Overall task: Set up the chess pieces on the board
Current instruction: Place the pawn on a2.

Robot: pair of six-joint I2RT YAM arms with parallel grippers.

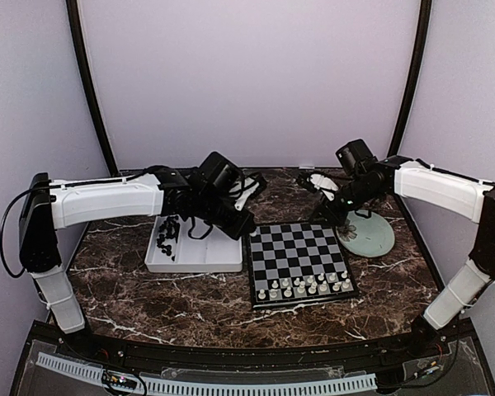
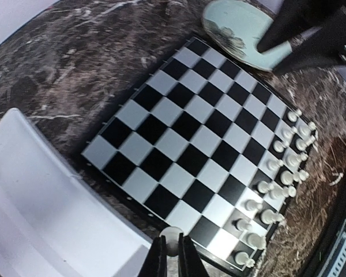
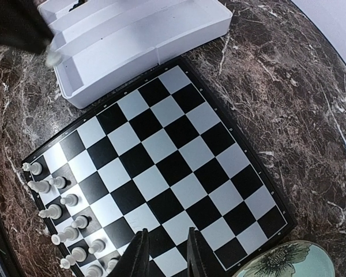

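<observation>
The board (image 1: 301,264) lies flat near the middle of the bench (image 1: 148,301), a little right of centre. It has black and silver-grey checks inside a thin dark rim. White pieces (image 1: 305,287) stand upright on its two nearest rows. The other rows are bare squares.

The left tool (image 2: 173,251) is clamped on a single white piece (image 2: 172,236), whose rounded top shows between the two fingers. It is held near the board's far left corner, beside the tray (image 1: 194,252). The right tool (image 3: 167,245) hangs over the board's right side near the plate (image 1: 371,238). Its fingers stand apart with nothing between them.

The tray is white and rectangular and sits just left of the board, close to its rim. Black pieces (image 1: 167,235) are heaped at the tray's left end. The plate is pale green and round, with a flower print. It rests just beyond the board's far right corner.

The bench top is dark brown stone-patterned with thin white veins, and glossy enough to catch light. Plain pale lilac walls (image 1: 247,74) close in the back and both sides. Two dark curved struts (image 1: 91,91) rise from the bench's rear corners.
</observation>
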